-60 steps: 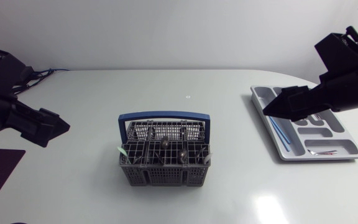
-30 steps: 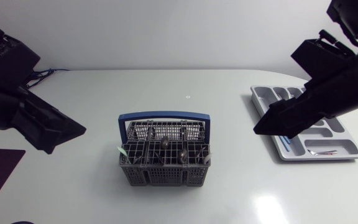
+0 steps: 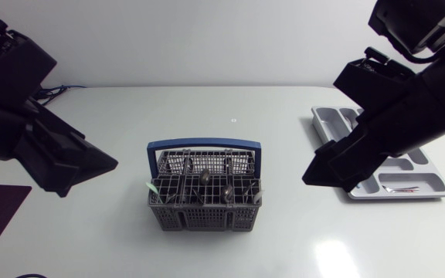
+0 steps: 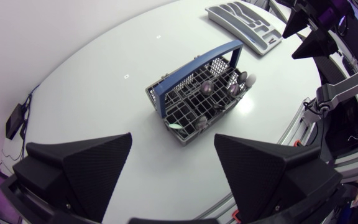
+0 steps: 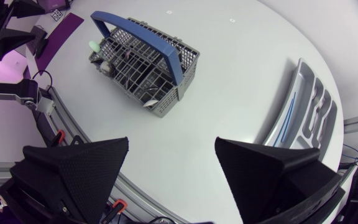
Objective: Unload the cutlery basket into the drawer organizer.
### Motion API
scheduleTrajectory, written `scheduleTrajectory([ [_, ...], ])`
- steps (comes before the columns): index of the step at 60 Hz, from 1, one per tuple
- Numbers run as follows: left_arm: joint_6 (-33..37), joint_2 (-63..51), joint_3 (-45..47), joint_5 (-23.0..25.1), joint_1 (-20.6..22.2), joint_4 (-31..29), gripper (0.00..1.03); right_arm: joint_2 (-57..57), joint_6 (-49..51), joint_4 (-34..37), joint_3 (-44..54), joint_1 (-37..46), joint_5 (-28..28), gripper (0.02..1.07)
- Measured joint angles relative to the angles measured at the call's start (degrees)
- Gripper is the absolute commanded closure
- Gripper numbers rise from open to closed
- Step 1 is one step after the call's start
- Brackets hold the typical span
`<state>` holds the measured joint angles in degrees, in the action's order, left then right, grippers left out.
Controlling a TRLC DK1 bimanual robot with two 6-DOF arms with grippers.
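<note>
**Both hands empty, basket partly filled: the first pick is yet to be made**

Nearest, at the table's middle, stands the cutlery basket point(image 3: 205, 193), grey mesh, upright; several spoons point(image 3: 205, 179) stand bowl-up in its middle compartments, and a pale green-tipped piece point(image 3: 151, 186) leans out at its left end; its blue handle point(image 3: 204, 144) arches over the far row. To its left hangs the left gripper point(image 3: 103, 164), above the table and apart from the basket, its fingers spread wide with nothing between them; to its right the right gripper point(image 3: 315, 174) is likewise spread wide and empty, between basket and tray. Farther right lies the drawer organizer point(image 3: 431, 185), partly hidden under the right arm; a thin blue piece point(image 5: 289, 112) lies in its long compartment and a red-handled one point(image 3: 400, 188) in its near compartment.

By my judgement the step in hand is the approach to a pick from the basket. The next move calls for one arm to come over the basket and keep clear of the handle; to narrow its fingers enough to enter one compartment; to take a single spoon by its upstanding end without tipping the basket; then to carry it right, to the matching compartment.
</note>
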<state>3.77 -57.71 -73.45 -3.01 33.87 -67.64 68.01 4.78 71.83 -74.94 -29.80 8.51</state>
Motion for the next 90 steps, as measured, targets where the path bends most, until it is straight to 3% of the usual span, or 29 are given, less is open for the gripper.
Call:
scheduleTrajectory([
  [17, -3.8, -0.6, 1.4, 0.2, 6.2, 3.9, 0.12, 0.6, -4.3, -0.9, -0.3, -3.3, 0.0, 0.07],
  [49, -4.0, -6.3, 3.3, -1.9, 11.4, 6.6, 0.12, 3.7, -9.3, -3.1, -0.3, -6.2, 0.0, 0.07],
  [81, -4.0, -8.0, 3.3, -2.3, 12.3, 8.4, 0.12, 4.4, -9.6, -4.4, 0.0, -6.5, -0.1, 0.07],
  [90, -4.0, -8.0, 4.2, -5.6, 12.5, 9.2, 0.12, 4.4, -9.6, -4.9, 0.0, -6.5, -0.2, 0.07],
])
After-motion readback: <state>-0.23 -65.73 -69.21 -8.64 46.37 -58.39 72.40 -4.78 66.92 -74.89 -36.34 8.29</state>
